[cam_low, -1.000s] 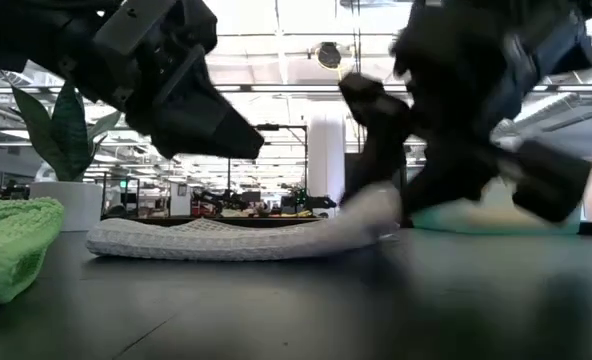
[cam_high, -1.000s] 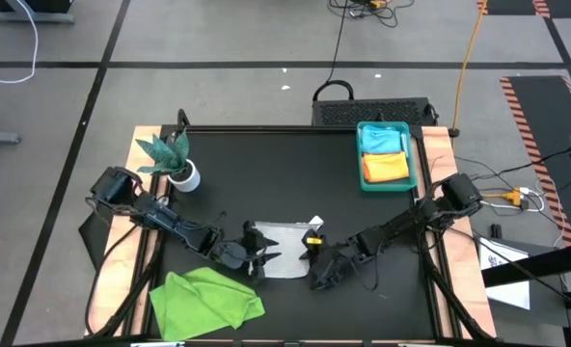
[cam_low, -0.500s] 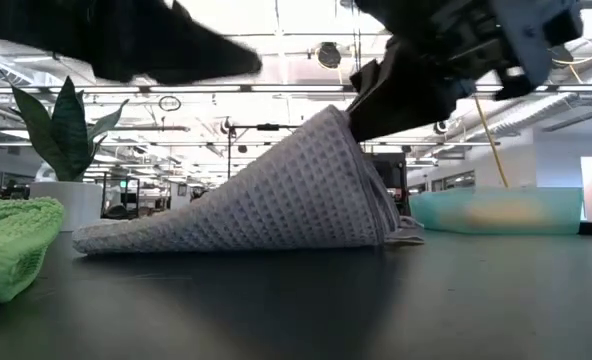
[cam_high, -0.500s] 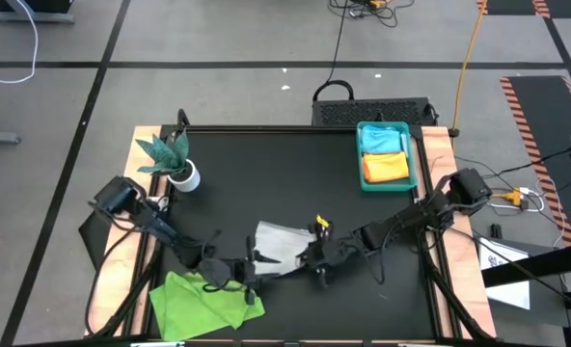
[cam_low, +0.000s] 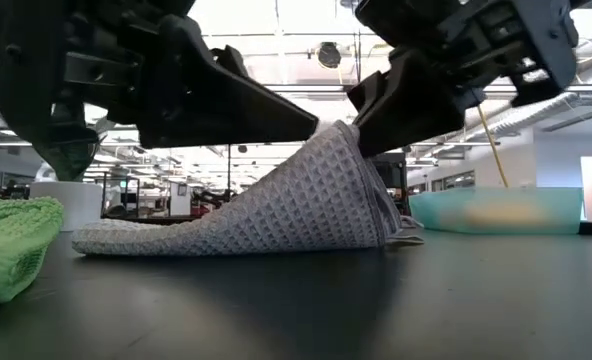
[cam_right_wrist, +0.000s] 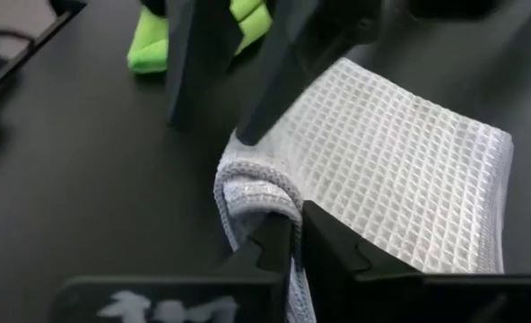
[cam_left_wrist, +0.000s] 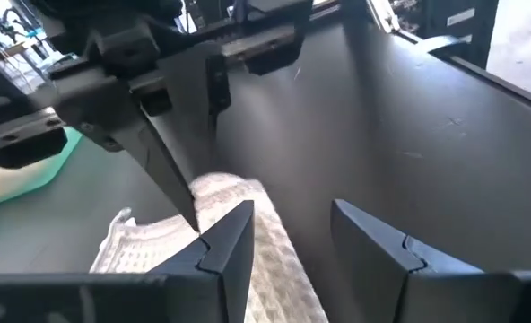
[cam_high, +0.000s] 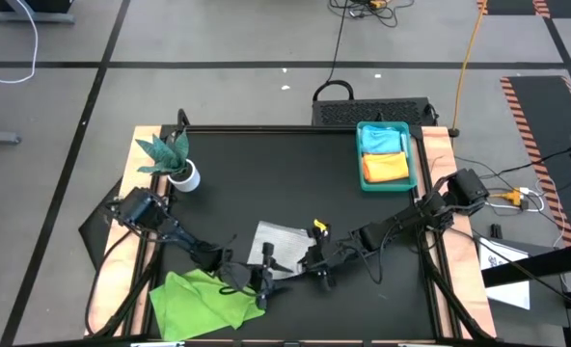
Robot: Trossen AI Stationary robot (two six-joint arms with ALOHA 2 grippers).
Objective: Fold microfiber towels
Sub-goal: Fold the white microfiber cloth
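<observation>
I count four microfiber towels that I can see: one white-grey towel point(cam_high: 284, 245) at the near middle of the table point(cam_high: 266, 173), one lime green towel point(cam_high: 194, 301) at the near left, and one pale blue towel point(cam_high: 382, 142) and one orange towel point(cam_high: 385, 168) inside the tray. There is one teal tray point(cam_high: 413, 154) at the far right, one plant point(cam_high: 173, 157) at the far left, and two arms.
</observation>
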